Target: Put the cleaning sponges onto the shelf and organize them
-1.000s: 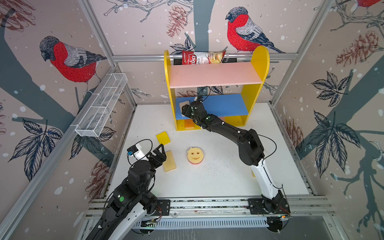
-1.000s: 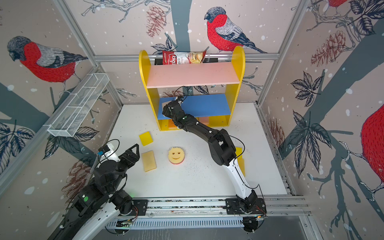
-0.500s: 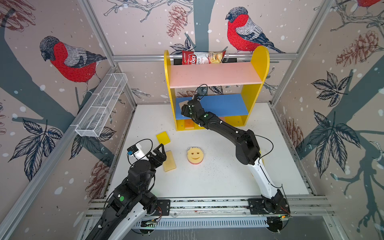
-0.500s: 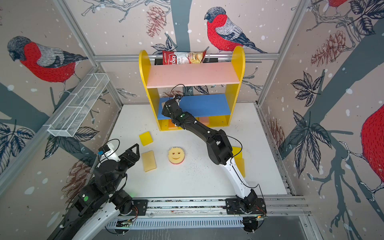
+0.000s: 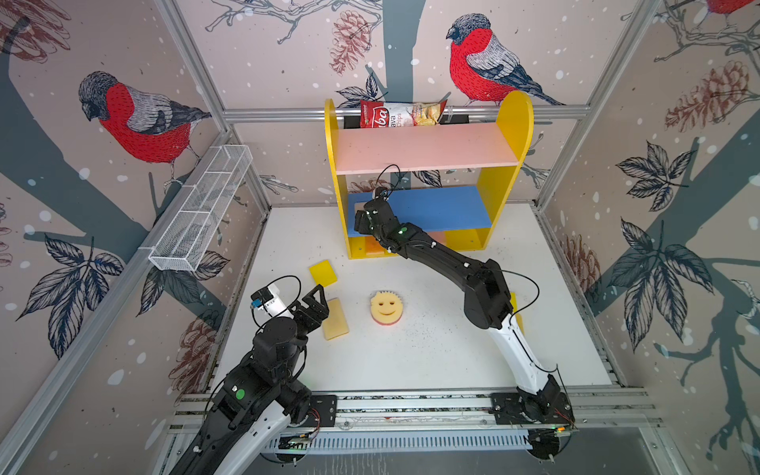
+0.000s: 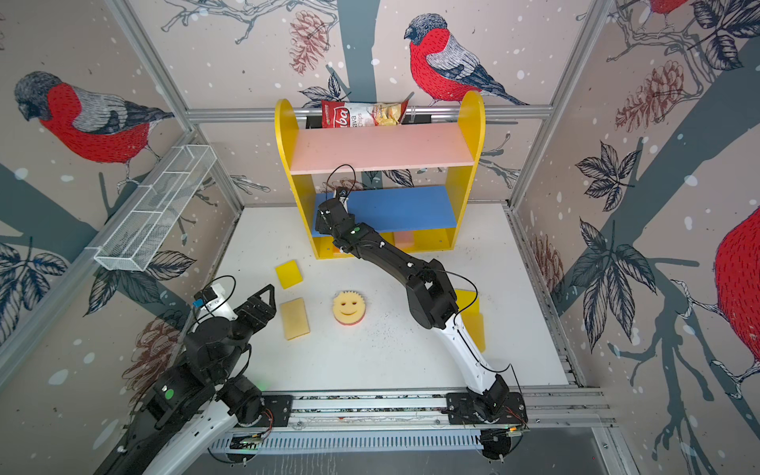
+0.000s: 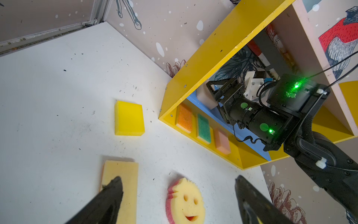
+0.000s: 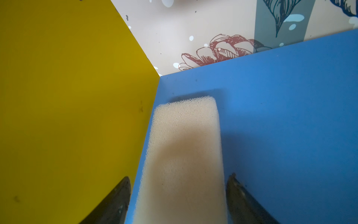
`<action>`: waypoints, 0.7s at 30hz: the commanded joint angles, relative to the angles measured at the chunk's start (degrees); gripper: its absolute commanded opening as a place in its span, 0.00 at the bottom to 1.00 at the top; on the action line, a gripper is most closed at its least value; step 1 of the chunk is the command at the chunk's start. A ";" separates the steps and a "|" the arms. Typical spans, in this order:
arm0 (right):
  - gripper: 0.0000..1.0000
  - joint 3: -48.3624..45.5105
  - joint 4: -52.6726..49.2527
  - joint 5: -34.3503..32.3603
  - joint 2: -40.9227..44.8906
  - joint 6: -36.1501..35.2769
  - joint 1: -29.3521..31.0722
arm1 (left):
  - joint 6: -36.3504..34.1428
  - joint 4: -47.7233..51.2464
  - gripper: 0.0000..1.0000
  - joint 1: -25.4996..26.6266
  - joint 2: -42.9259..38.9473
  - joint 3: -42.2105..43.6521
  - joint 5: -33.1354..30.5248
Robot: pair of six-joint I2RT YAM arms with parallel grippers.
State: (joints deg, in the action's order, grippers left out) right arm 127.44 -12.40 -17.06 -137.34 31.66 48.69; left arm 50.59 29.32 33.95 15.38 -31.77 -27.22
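The right gripper (image 8: 179, 186) stood inside the shelf (image 5: 514, 123), jaws parted to either side of a cream sponge (image 8: 186, 145) and clamping nothing (a sliver of blue showed between one finger and the foam). The sponge lay flat on the blue middle board (image 5: 444, 205), close against a yellow side panel (image 8: 67, 97). On the yellow base (image 7: 249, 157) below, an orange sponge (image 7: 185, 118), a green sponge (image 7: 203, 126) and a salmon sponge (image 7: 222, 141) sat in a row.

The left gripper (image 7: 178, 180) hovered wide open and empty above the white table (image 5: 411, 357), beside a pale yellow sponge (image 5: 336, 320). Nearby lay a bright yellow sponge (image 5: 323, 272) and a round smiley sponge (image 5: 386, 306). Further yellow sponges (image 6: 473, 312) showed partly hidden behind the right arm (image 5: 452, 263). A chips bag (image 5: 401, 113) rested behind the pink upper board (image 5: 423, 148).
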 commanded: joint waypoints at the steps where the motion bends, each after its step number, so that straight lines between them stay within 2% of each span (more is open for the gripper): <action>1: 0.82 0.22 2.65 1.11 1.44 -0.80 -0.08 | -0.13 0.29 0.90 -0.10 -0.38 -0.09 -0.72; 6: 0.89 0.14 2.86 3.44 1.99 -0.06 -0.43 | 0.04 0.82 0.89 -0.11 -0.79 -0.05 -1.02; 11: 0.90 -1.72 4.02 5.41 3.19 1.25 -1.14 | 0.04 1.35 0.90 -0.10 -1.35 -0.22 -1.28; 17: 0.84 -4.32 5.02 6.13 5.00 1.73 -2.16 | 0.21 1.77 0.90 -0.07 -1.93 -0.05 -1.52; 21: 0.81 -9.28 7.25 8.44 7.38 3.57 -3.52 | 0.30 2.06 0.90 -0.03 -2.11 -0.06 -1.52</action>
State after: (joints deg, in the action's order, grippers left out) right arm 120.25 -8.14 -10.46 -131.41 33.39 45.89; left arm 50.76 30.65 33.95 13.43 -31.75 -27.68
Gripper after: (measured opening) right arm 0.819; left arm 0.897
